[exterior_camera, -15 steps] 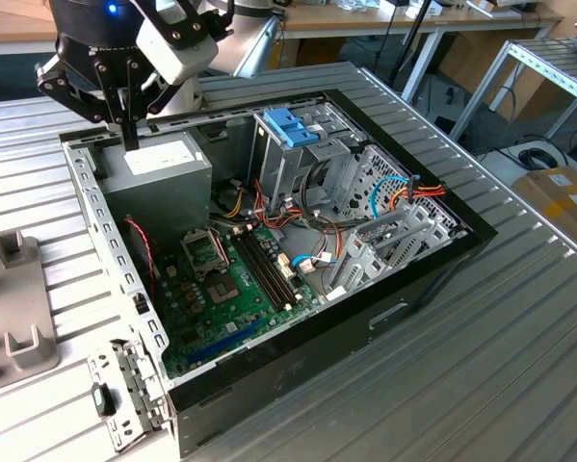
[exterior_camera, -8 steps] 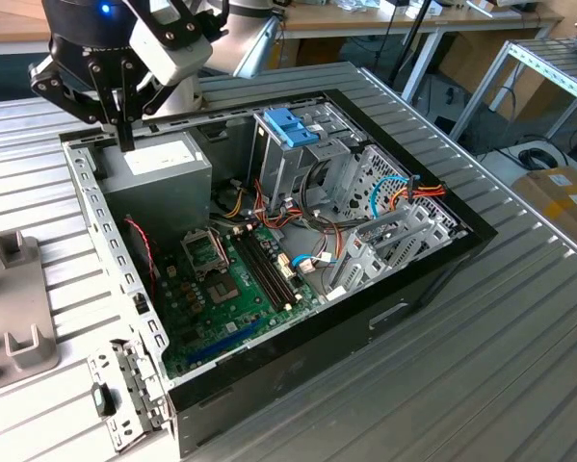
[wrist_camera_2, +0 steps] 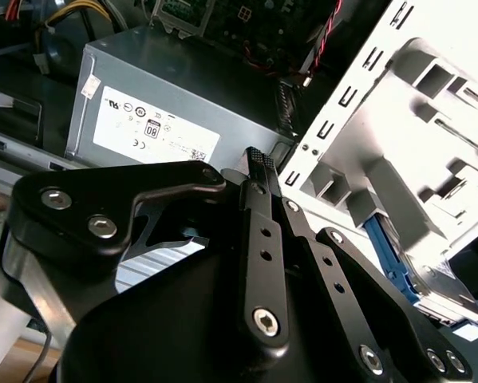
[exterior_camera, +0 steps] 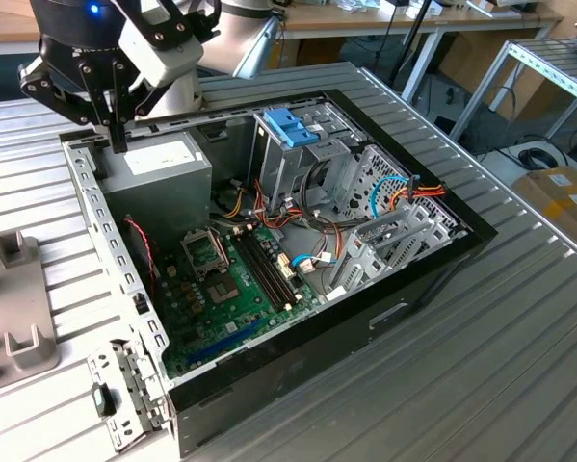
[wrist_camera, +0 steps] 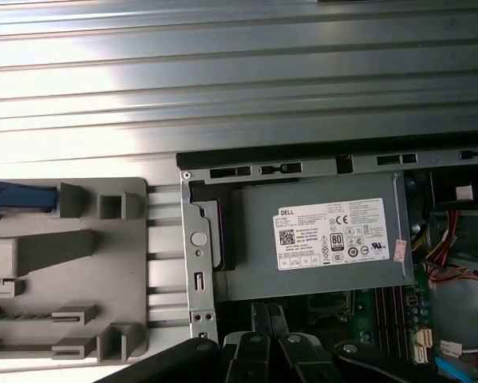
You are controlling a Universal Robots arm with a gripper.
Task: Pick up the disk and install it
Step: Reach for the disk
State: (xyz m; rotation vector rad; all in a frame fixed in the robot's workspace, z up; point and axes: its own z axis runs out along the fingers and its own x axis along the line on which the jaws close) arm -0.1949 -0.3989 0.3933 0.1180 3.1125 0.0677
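The disk (wrist_camera_2: 444,289) stands on edge in a slot of a grey holder (wrist_camera_2: 398,159) outside the computer case; its silver metal and blue carrier frame (wrist_camera_2: 388,249) show in the second wrist view. The first wrist view catches its blue edge (wrist_camera: 15,197) at the holder's far side. My gripper (exterior_camera: 119,142) hangs above the case's corner by the power supply (exterior_camera: 158,173), well apart from the disk. Its black fingers (wrist_camera_2: 258,199) lie together with nothing between them, so it is shut. In the first wrist view the gripper (wrist_camera: 268,309) sits over the power supply's edge.
The open computer case (exterior_camera: 432,279) lies on a ribbed metal table (exterior_camera: 519,366). Inside are the motherboard (exterior_camera: 230,279), cables and a metal drive cage with a blue handle (exterior_camera: 290,125). The grey holder (exterior_camera: 9,318) stands at the exterior view's left, beside the case's hinged metal wall (exterior_camera: 110,260).
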